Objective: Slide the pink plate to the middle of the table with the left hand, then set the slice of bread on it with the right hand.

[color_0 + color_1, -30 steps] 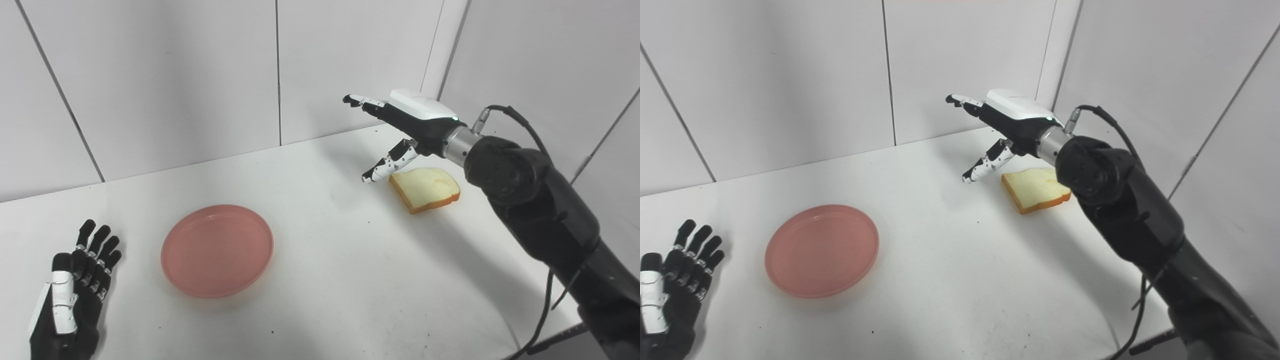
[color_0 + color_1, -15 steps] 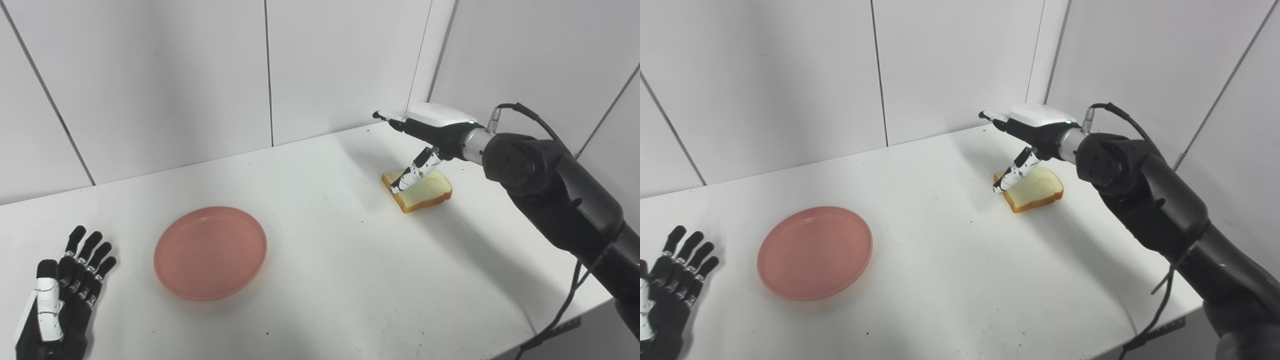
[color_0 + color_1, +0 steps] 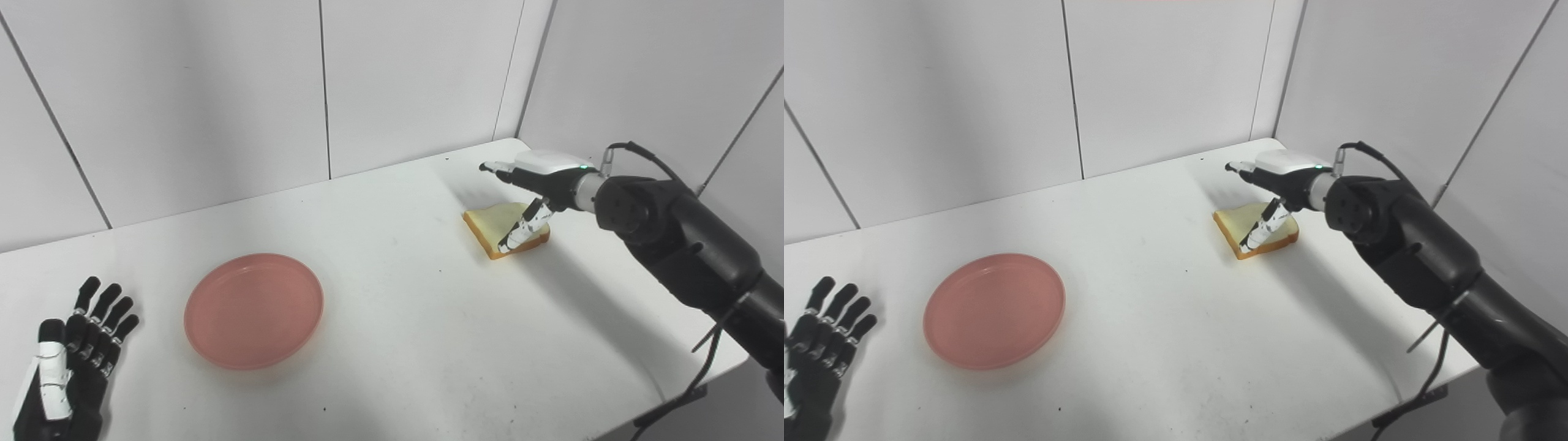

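Your right hand (image 3: 531, 184) has dropped over the spongy, crusted bread slice (image 3: 490, 222) at frame right, fingers spread; round glossy pink plate (image 3: 253, 309) sits lower left.

We see our right arm (image 3: 680, 245) as bulky matte black segments, rounded at the joint, ending in a short silver metal collar at the wrist. A thin black cable (image 3: 637, 153) loops from a small plug over that collar, and another cable hangs under the forearm. Our right hand (image 3: 539, 177) has a glossy white back plate with a tiny green light, and black-and-white fingers. Our left hand (image 3: 61, 367) is black with dark fingers and white panels.
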Controlling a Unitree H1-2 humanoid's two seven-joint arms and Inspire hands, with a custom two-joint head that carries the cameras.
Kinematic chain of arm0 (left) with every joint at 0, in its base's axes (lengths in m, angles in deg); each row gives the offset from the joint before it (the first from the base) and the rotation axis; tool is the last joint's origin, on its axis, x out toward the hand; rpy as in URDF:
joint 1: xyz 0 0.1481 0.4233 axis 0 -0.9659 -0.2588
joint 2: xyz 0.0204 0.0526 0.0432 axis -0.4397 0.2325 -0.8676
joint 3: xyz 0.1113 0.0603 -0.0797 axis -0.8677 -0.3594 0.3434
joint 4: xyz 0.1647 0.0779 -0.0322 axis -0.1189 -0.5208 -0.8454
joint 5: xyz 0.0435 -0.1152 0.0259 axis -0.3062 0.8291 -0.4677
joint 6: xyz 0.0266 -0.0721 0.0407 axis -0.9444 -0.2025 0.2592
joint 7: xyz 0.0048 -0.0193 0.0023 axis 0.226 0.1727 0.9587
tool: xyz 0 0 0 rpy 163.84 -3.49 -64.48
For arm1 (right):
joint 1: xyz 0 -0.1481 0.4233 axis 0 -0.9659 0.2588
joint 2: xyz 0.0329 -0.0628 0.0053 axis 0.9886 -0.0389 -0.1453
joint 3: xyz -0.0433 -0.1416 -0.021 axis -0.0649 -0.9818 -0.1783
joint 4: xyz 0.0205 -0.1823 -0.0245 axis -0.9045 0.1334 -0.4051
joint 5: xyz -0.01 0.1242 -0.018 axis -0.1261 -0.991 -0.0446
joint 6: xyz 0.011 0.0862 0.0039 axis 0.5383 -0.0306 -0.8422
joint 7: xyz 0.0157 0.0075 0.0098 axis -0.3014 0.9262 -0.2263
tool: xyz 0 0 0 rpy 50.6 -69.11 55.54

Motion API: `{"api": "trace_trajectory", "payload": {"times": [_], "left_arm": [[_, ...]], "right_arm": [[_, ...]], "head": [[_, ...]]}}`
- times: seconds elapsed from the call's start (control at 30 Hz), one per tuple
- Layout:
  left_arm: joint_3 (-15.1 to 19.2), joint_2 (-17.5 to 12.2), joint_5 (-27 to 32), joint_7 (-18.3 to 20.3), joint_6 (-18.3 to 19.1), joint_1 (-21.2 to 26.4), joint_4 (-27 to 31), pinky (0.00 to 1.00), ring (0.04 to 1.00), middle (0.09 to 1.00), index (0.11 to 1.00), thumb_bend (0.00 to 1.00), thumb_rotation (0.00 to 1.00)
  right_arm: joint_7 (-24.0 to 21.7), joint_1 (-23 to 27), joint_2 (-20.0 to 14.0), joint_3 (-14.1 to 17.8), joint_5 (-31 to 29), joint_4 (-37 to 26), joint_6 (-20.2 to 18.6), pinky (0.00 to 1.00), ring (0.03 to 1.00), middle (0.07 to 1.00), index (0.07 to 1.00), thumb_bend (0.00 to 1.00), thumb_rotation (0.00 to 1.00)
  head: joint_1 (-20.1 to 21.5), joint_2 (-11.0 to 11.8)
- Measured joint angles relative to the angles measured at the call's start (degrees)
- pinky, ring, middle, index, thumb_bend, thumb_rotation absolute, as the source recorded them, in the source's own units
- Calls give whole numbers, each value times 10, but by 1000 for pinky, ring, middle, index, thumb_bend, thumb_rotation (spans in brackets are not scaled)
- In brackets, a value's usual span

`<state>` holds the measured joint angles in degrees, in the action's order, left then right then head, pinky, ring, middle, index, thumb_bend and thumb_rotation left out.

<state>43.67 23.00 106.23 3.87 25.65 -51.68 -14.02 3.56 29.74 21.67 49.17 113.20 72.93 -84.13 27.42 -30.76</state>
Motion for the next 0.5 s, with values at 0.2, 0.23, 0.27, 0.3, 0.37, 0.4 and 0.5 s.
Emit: {"api": "trace_trajectory", "payload": {"times": [0.2,0.23,0.27,0.3,0.37,0.4,0.5], "left_arm": [[-1,0,0,0,3,-2,14,953,956,969,974,796,1000],[-1,0,0,0,4,-2,16,954,956,970,974,794,1000],[-1,-1,0,0,4,-2,16,957,958,972,973,790,1000],[0,-1,0,0,5,-2,15,959,959,973,973,787,1000],[0,-1,0,0,5,-2,15,958,959,975,974,781,1000],[-1,-1,0,0,5,-2,15,960,960,976,975,779,1000],[0,-1,0,1,5,-2,14,958,958,974,971,779,1000]], "right_arm": [[-2,39,5,-30,26,30,1,933,1000,1000,1000,1000,329],[-4,44,6,-33,27,35,1,930,1000,1000,1000,1000,325],[-5,47,8,-36,30,39,1,924,1000,1000,1000,1000,319],[-5,50,10,-40,32,44,1,920,1000,1000,1000,1000,316],[-6,56,15,-52,42,58,6,926,1000,1000,1000,1000,320],[-6,58,18,-56,47,65,8,939,1000,1000,1000,1000,324],[-6,62,23,-71,68,83,13,942,1000,1000,1000,1000,343]], "head": [[-1,0],[-1,0],[-3,0],[-3,0],[-4,0],[-4,0],[-5,-1]]}}
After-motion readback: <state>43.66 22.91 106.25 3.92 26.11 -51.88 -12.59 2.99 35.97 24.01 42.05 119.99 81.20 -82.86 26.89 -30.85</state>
